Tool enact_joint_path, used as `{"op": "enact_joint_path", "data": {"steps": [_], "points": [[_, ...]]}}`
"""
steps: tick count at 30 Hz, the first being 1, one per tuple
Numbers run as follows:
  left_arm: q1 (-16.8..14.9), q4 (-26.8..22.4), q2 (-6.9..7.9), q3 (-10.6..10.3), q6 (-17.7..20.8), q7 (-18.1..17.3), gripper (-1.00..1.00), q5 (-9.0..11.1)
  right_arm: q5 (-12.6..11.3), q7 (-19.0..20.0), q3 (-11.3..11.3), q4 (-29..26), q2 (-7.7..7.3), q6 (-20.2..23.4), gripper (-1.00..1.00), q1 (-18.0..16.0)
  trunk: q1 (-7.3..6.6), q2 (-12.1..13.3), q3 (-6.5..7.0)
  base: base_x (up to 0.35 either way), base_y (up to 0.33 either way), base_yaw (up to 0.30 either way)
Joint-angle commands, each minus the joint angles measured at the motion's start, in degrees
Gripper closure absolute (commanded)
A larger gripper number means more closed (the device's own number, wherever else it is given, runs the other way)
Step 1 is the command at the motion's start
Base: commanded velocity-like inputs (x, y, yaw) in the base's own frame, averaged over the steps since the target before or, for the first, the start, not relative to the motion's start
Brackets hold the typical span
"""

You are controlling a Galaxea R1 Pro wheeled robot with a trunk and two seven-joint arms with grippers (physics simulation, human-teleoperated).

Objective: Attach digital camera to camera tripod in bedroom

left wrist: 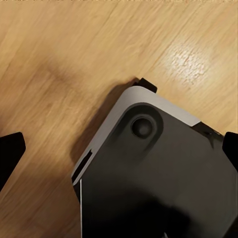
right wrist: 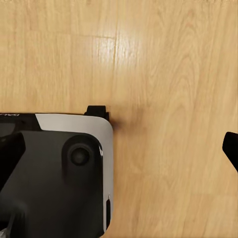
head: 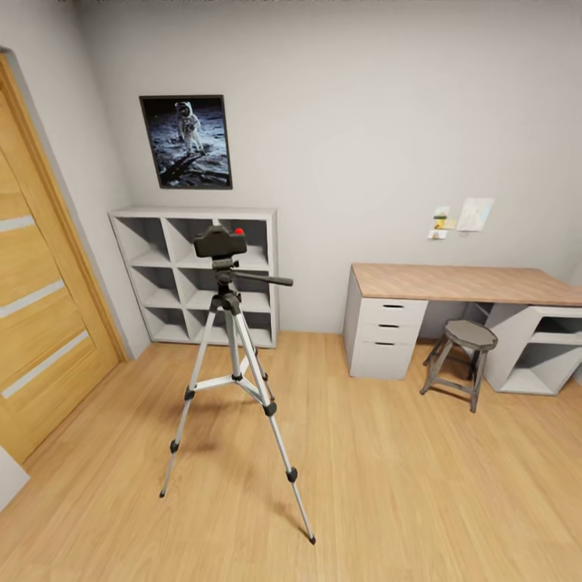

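Black and compact, the digital camera [head: 219, 241] sits atop the camera tripod [head: 234, 380], far ahead of both claws, whose fingertips stand wide apart, empty. Probably light, rigid, slippery; grip its flat sides, since the spindly tripod may tip.

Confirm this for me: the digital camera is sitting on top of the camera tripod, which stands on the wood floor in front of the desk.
One thing is wrong. In the head view the digital camera does sit on top of the camera tripod, and the tripod stands on the wood floor, but it is in front of the white cube shelf, not the desk, which is off to the right.
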Motion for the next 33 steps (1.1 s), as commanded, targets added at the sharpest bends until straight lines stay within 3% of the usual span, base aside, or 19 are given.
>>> {"op": "enact_joint_path", "data": {"steps": [1,14,27,33], "points": [[-0.04,0.00,0.01,-0.37,-0.11,0.18,-1.00,0.27,0.50,0.13,-0.50,0.13,-0.03,-0.04,-1.00,-0.09,0.04,-0.11,-0.03,0.000,0.000,0.000],[-0.04,0.00,-0.02,-0.39,-0.14,0.17,-1.00,0.23,0.35,0.07,-0.53,0.13,-0.03,-0.05,-1.00,0.02,0.04,-0.11,1.16,0.000,0.000,0.000],[-0.04,-0.08,-0.01,-0.40,-0.09,0.11,-1.00,0.10,-2.96,-4.05,-0.62,0.13,1.98,-0.85,-1.00,5.62,0.04,-0.11,2.34,0.000,0.000,0.048],[-0.04,-0.10,-0.01,-0.40,0.00,0.03,-1.00,0.02,-3.90,-4.44,-0.62,0.13,2.26,-3.23,-1.00,7.16,0.04,-0.11,2.89,0.000,0.000,0.061]]}}
